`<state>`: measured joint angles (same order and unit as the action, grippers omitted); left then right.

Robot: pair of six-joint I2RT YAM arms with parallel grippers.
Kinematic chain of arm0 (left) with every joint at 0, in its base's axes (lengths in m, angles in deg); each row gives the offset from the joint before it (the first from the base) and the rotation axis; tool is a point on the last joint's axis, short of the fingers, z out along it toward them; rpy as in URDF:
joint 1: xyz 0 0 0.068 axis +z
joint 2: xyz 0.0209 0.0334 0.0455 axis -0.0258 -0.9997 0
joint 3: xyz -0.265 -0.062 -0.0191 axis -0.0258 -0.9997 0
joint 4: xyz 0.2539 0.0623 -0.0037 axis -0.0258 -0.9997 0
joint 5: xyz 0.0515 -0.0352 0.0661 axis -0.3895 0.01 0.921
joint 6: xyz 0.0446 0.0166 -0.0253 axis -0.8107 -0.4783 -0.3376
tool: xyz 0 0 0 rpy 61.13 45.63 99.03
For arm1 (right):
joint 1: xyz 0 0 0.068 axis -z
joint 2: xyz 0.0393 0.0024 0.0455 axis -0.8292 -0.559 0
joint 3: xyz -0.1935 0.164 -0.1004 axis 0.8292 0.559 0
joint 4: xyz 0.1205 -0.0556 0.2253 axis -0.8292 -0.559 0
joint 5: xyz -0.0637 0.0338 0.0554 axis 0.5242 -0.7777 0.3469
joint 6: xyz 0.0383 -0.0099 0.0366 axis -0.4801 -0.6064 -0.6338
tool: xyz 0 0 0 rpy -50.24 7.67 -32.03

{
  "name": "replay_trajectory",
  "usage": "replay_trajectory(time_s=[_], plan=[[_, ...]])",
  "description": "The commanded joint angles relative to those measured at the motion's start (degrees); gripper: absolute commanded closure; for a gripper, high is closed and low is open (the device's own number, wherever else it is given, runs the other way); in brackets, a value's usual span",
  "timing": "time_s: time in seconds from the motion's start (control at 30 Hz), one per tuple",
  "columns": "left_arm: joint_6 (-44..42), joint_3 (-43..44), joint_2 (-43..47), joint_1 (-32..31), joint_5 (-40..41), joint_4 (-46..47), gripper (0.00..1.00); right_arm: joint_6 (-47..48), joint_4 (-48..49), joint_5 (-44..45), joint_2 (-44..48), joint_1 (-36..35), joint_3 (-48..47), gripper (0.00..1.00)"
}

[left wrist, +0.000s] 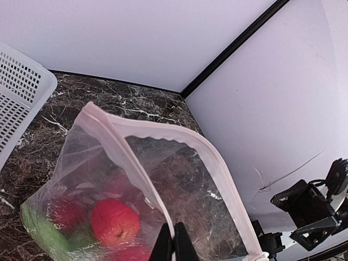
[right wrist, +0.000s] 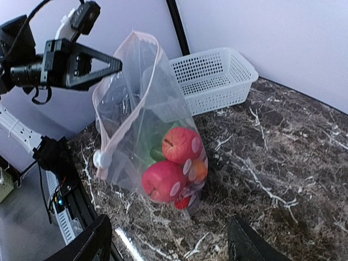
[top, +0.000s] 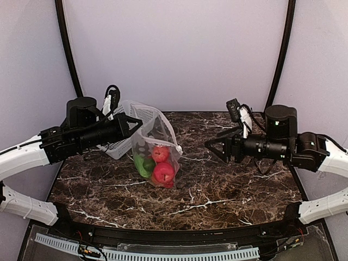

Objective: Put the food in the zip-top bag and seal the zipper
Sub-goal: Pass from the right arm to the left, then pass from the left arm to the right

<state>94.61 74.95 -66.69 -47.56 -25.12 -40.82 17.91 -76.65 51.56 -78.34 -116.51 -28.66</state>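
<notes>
The zip-top bag (top: 155, 144) hangs upright over the marble table, its mouth gaping open. My left gripper (left wrist: 174, 231) is shut on one side of the pinkish zipper strip (left wrist: 217, 163) at the top edge. The white slider tab (right wrist: 101, 159) sits at the strip's end. The food lies in the bag's bottom: red round pieces (right wrist: 182, 144) (right wrist: 163, 181), a green piece (left wrist: 43, 231) and a small orange one (right wrist: 198, 169). My right gripper (top: 212, 145) stands open to the right of the bag, apart from it, with nothing between its fingers (right wrist: 89, 244).
A white lattice basket (right wrist: 212, 79) rests on the table behind the bag, near the back left. Bare marble table (top: 234, 190) stretches in front and to the right. Pale walls close in the back and sides.
</notes>
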Motion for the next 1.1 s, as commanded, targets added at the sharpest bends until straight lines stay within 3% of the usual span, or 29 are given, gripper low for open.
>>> replay_trajectory(time_s=[0.0,0.13,0.3,0.63,1.07], plan=[[-1.7,2.0,1.3,0.5,-0.6,-1.8,0.99,-3.7,2.2,-3.8,4.8,-1.9,7.3,0.29],[-1.7,2.3,1.0,0.5,-1.1,-1.7,0.99,-4.7,5.2,-3.8,6.1,-3.2,11.0,0.31],[-1.8,2.4,0.8,0.6,-1.5,-1.8,0.99,-2.8,7.4,-1.1,1.4,-5.8,9.4,0.38],[-1.2,2.3,0.8,0.7,-2.0,-2.1,0.99,4.3,14.7,0.2,-8.9,-11.3,3.7,0.63],[-1.1,2.2,0.9,0.7,-2.7,-2.1,0.99,6.9,20.4,8.0,-12.5,-13.3,1.9,0.82]])
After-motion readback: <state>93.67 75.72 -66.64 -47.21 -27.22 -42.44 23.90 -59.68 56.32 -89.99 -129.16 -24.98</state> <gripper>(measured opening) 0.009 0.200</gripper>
